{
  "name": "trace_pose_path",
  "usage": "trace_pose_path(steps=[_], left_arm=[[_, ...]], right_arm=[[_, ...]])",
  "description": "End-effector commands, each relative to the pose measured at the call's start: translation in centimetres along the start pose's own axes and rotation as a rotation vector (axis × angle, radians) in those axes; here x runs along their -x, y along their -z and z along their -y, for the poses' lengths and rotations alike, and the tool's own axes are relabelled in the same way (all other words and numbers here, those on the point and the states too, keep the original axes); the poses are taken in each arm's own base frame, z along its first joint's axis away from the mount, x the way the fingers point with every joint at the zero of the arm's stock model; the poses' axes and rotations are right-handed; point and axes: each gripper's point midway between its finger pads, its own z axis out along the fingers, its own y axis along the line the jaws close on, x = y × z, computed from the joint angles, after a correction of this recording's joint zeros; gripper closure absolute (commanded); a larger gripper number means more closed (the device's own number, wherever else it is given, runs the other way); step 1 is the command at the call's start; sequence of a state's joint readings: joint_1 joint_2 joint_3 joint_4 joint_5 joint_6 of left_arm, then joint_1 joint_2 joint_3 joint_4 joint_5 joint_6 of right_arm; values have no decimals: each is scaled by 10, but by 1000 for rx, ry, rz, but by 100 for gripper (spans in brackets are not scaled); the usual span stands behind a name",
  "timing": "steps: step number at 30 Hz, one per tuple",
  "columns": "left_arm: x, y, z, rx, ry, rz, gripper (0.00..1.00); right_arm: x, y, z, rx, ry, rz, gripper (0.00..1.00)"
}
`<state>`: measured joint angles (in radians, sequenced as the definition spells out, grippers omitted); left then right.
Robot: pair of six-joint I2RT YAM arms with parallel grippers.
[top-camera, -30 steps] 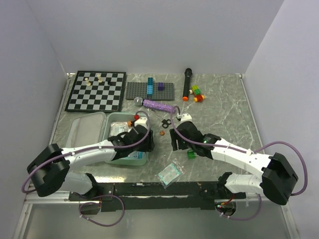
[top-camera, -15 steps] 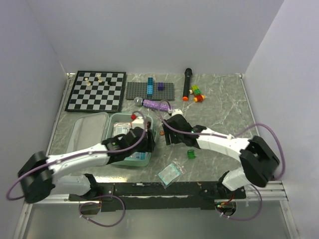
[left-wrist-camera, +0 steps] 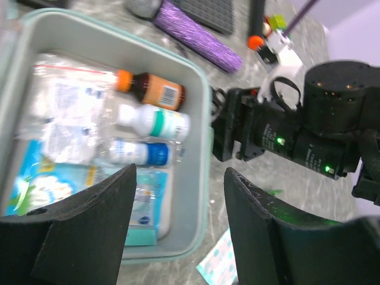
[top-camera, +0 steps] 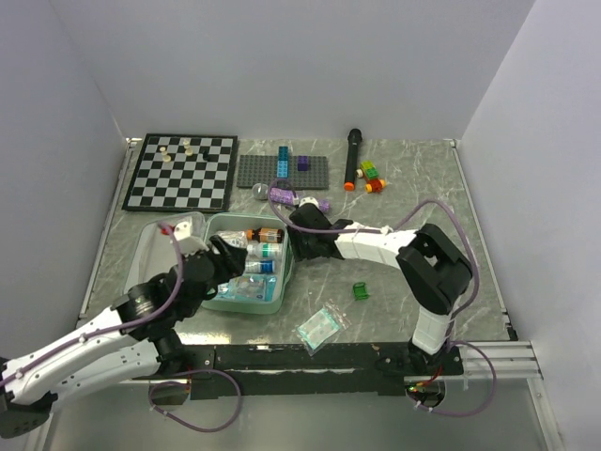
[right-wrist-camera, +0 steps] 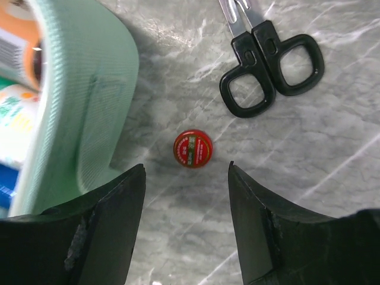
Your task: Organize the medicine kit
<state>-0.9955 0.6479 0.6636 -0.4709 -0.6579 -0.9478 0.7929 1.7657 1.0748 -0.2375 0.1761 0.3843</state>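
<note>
- The left arm (top-camera: pixel 103 329) comes up from the near-left corner of the table (top-camera: pixel 413 188), with its forearm sloped toward the medicine kit (top-camera: pixel 272 303).
- The left end effector (left-wrist-camera: pixel 178 231) hangs above the kit's open filled half. Its fingers are spread wide, with nothing between them.
- Just ahead of it, inside the kit, three bottles lie side by side (all on their sides): a brown bottle (left-wrist-camera: pixel 151 89), a white bottle (left-wrist-camera: pixel 157 122) and a blue-white bottle (left-wrist-camera: pixel 139 151).
- The right arm (top-camera: pixel 437 263) rises from its base, bends sharply at the elbow, and its forearm runs left across the table.
- The right end effector (right-wrist-camera: pixel 185 178) points down with its fingers parted and holds nothing.
- Below it, between the fingers, a small red cap (right-wrist-camera: pixel 192 148) lies on the table.
- The kit's mint-green wall is just beside it on the left, and black scissors (right-wrist-camera: pixel 273 71) lie ahead on the right.
</note>
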Motion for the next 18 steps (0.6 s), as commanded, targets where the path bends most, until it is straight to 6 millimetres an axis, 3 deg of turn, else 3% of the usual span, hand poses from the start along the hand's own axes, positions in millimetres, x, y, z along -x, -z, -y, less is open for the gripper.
trace_pose_path(steps=[1, 10, 18], left_arm=[[5, 6, -37, 111, 43, 67, 34], [12, 9, -46, 147, 42, 100, 34], [9, 6, -44, 139, 33, 97, 33]], right_arm=[[19, -5, -4, -9, -3, 23, 36], [13, -24, 5, -55, 4, -34, 42], [4, -27, 11, -33, -22, -49, 48]])
